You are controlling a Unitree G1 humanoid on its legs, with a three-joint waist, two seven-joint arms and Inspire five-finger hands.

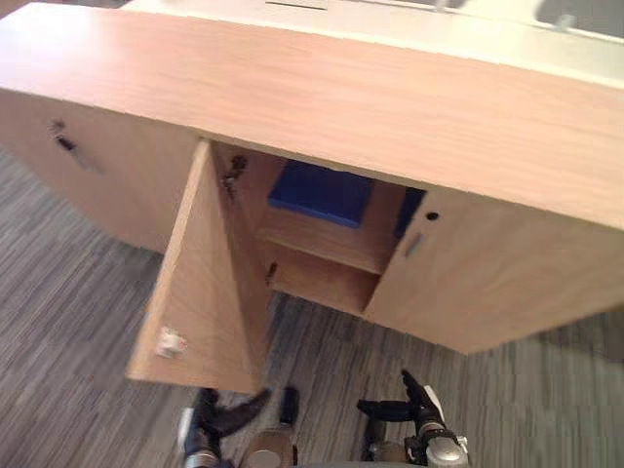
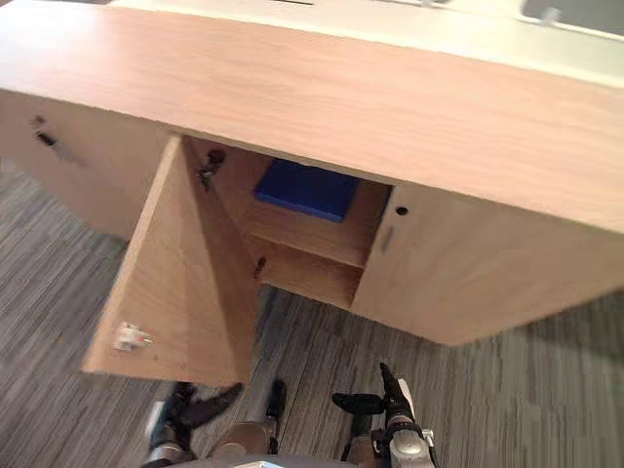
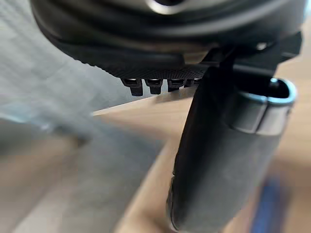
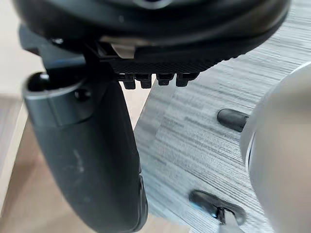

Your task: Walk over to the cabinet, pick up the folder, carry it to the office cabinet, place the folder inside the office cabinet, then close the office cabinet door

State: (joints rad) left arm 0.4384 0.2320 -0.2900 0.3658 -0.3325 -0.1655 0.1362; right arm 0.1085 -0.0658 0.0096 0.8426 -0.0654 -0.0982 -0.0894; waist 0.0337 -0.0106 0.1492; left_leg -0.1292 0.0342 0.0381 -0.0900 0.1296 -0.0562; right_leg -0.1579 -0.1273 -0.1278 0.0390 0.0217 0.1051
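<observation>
Blue folder (image 1: 322,192) flat on the upper shelf (image 1: 327,246) inside the cabinet (image 1: 341,88), in neither hand. Front edge and part of the cover plain to see; back end tucked under the cabinet top and lost in shade. A further strip of blue behind the edge of the closed right door (image 1: 487,278) — same folder or not, cannot tell.

Left door (image 1: 200,283) wide open toward the robot, free edge standing out over the grey carpet (image 1: 58,322). Small white catch (image 1: 171,341) near its lower corner, dark hinges (image 1: 232,177) at the side of the opening.

Left hand (image 1: 229,414) low, just beside that door's free edge, fingers loosely spread, holding nothing. Right hand (image 1: 414,405) low before the closed door, thumb out sideways, fingers relaxed and apart — holding nothing either. Both cut off at the bottom edge of the head views.

Open carpet between the hands and the cabinet front.
</observation>
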